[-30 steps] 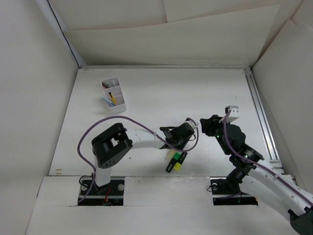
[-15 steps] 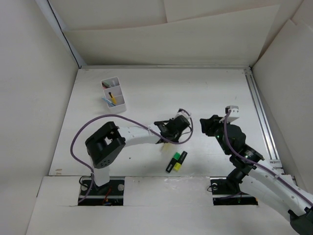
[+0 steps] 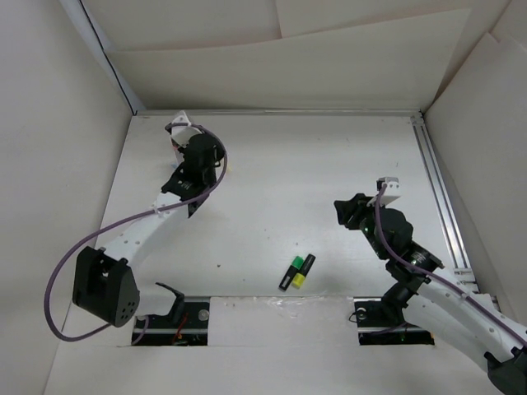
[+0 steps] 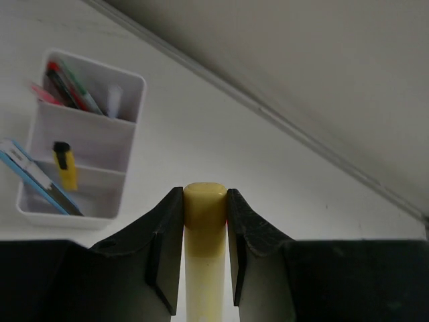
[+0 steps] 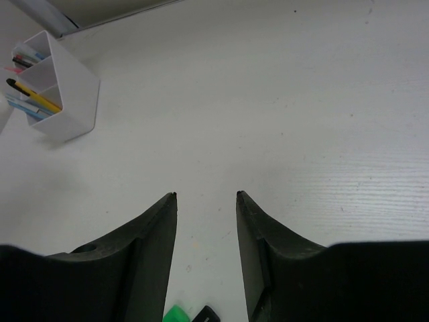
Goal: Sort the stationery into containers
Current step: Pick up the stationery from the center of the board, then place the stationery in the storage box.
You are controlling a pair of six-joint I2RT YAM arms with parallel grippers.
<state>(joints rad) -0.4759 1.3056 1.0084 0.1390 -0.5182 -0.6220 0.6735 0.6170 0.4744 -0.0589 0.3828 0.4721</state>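
Note:
My left gripper (image 4: 204,195) is shut on a yellow highlighter (image 4: 204,228), which stands upright between the jaws. The white three-compartment box (image 4: 127,100) lies ahead and to its left. Its far compartment holds red and green pens (image 4: 67,84). Its near one holds a yellow highlighter (image 4: 65,168) and blue pens (image 4: 33,178). In the top view the left arm (image 3: 200,156) covers most of the box at the back left. A green highlighter (image 3: 293,265) and a yellow one (image 3: 300,279) lie side by side near the front edge. My right gripper (image 5: 206,194) is open and empty, just beyond them.
White walls close in the table on the left, back and right. A metal rail (image 3: 436,189) runs along the right side. The purple cable (image 3: 62,280) loops off the left arm.
The left arm lifted a yellow highlighter from the group near the front and swung it to the back left beside the box. The right arm has barely moved.

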